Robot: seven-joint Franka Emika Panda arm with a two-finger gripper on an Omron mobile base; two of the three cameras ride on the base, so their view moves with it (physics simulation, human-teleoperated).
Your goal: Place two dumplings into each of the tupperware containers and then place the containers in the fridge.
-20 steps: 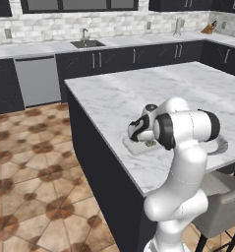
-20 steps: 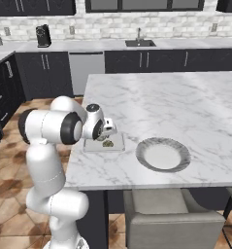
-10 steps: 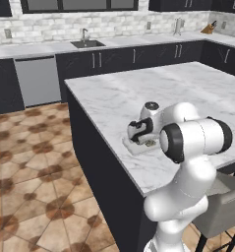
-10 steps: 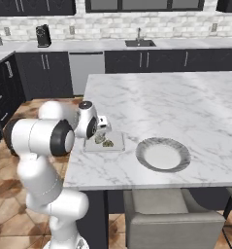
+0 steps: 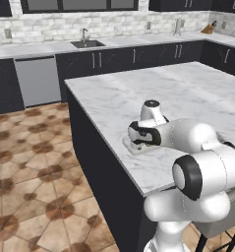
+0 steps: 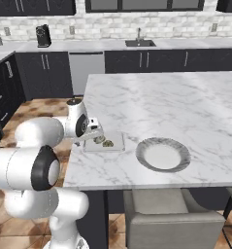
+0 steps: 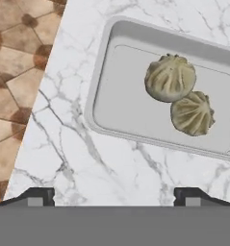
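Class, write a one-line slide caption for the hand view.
Two dumplings touching in a tupperware container near the marble counter's edge.

1. A shallow rectangular grey-white container (image 7: 131, 91) with rounded corners and a raised rim lies flat on the white marble counter (image 7: 87, 163), close to the counter's edge above the tiled floor.
2. Two round, pleated, tan-olive dumplings (image 7: 170, 77) sit inside the container, touching each other, toward one end; the second dumpling (image 7: 192, 113) lies just beside the first.

Round plate (image 6: 163, 155) on the marble island (image 6: 185, 107).
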